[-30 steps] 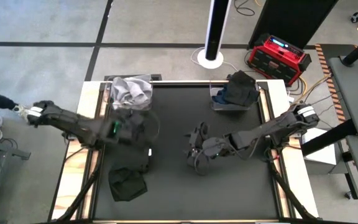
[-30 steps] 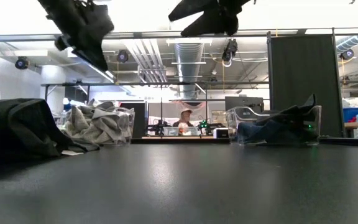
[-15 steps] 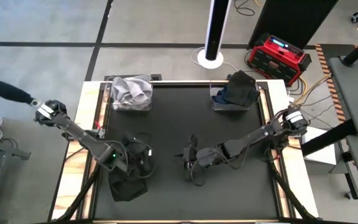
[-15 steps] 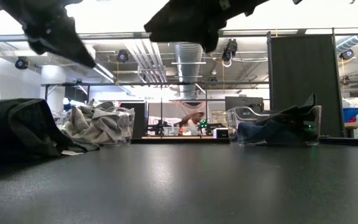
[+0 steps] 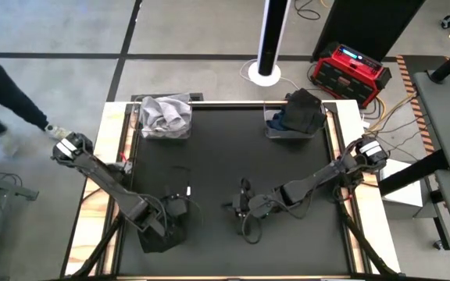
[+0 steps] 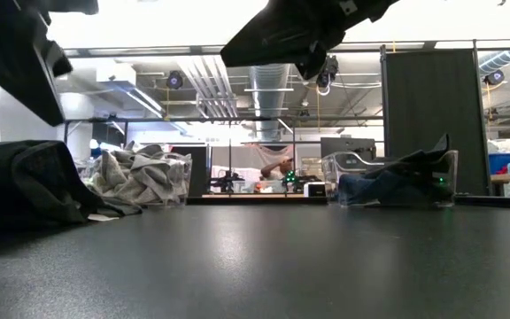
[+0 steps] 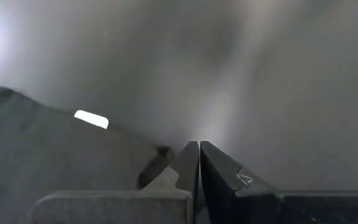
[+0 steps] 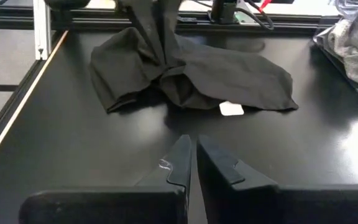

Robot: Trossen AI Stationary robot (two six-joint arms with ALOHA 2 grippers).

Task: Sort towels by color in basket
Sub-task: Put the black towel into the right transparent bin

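Left arm is stretched low from the table's left edge toward the front-left, w/ the left gripper (image 5: 162, 221) down on the black towel (image 5: 159, 231) lying crumpled there. Its fingers (image 7: 188, 168) are pressed together; in the right wrist view they look pinched into a fold of the cloth, but tbh can't say for sure it's actually gripped.

Right arm reaches in from the right edge, low and nearly flat over the mat, right gripper (image 5: 243, 204) around the table's middle-front, pointing at that towel but well apart from it. Jaws closed, nothing in them.

Light grey towels (image 5: 165, 114) sit in the back-left basket (image 5: 163, 133), dark and navy ones (image 5: 298, 112) in the back-right basket (image 5: 291, 133).
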